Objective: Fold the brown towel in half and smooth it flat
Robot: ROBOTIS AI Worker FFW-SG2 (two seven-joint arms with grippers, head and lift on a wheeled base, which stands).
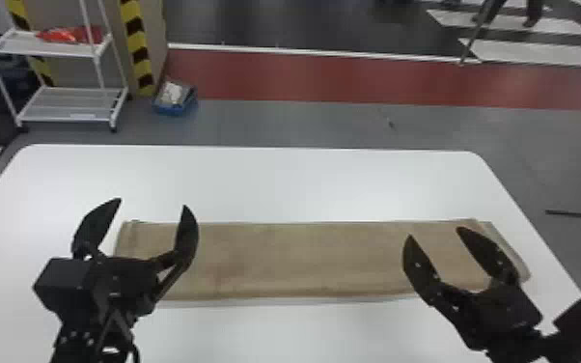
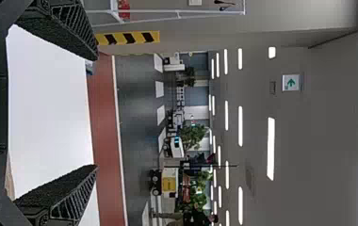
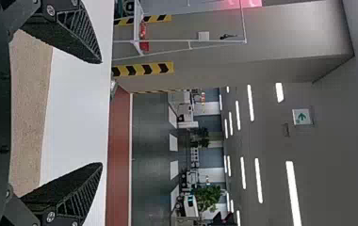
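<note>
The brown towel (image 1: pixel 299 260) is laid out as a long, narrow band across the white table (image 1: pixel 255 183), and the fold in half seems to be made already. The left gripper (image 1: pixel 152 202) is held spread and empty above the towel's left end; the right gripper (image 1: pixel 434 232), also parted with nothing grasped, is poised over the right end. What is left is judged to be smoothing.

For this, the fingers are best brought together first, so that cloth is not pinched by accident, then lowered until the towel is only lightly pressed. Strokes are best drawn from the middle towards each end, with the pressure kept even. At the right end, where a lower layer seems to be left poking out past the top one, extra care is called for: if the cloth is pushed too hard, the top layer may be dragged askew or rucked.
</note>
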